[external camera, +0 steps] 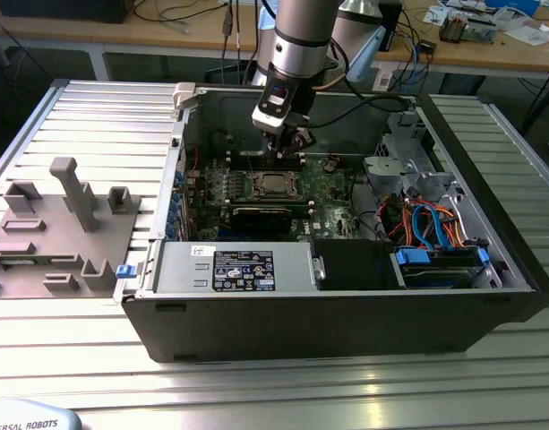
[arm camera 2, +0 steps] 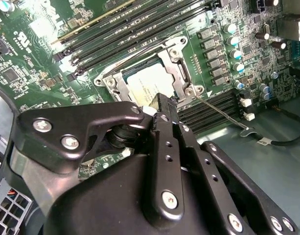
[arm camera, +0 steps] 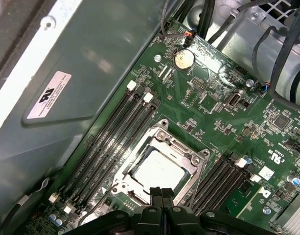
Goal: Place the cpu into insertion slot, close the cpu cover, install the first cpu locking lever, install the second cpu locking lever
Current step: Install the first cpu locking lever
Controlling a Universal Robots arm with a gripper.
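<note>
- The cpu (arm camera: pixel 157 169), its silver-grey top carrying faint print too small to read, lies flat in the insertion slot (arm camera: pixel 140 154) on the green motherboard (arm camera: pixel 218 112). In the exterior view the cpu (external camera: pixel 272 184) sits mid-board inside the open computer case (external camera: pixel 346 313).
- The cpu cover (arm camera: pixel 191 161) is down around the cpu, framing it on all sides. In the second wrist view the cpu cover (arm camera 2: pixel 176 73) shows screws at its corners.
- A thin wire locking lever (arm camera 2: pixel 220 113) runs out from a corner of the cover across the board to a hooked end. I cannot tell whether it is latched.
- The gripper (arm camera: pixel 162 192) hangs just above the cpu's near edge, its two black fingertips (arm camera: pixel 156 192) pressed together with nothing between them.
- In the second wrist view the gripper (arm camera 2: pixel 164 100) points down at the cover's rim beside the cpu. Contact with it cannot be judged.
- In the exterior view the arm drops steeply from above, bringing the gripper (external camera: pixel 294 148) over the board just behind the cpu.
- Long black memory slots (arm camera: pixel 115 142) flank the cpu on two sides.
- A coin cell (arm camera: pixel 184 58) lies farther from the cpu, near the board's edge.
- A white label (arm camera: pixel 49 95) with a black mark is stuck on the case wall beyond the memory slots.
- A printed sticker (external camera: pixel 243 269) sits on the metal power supply box in front of the cpu.
</note>
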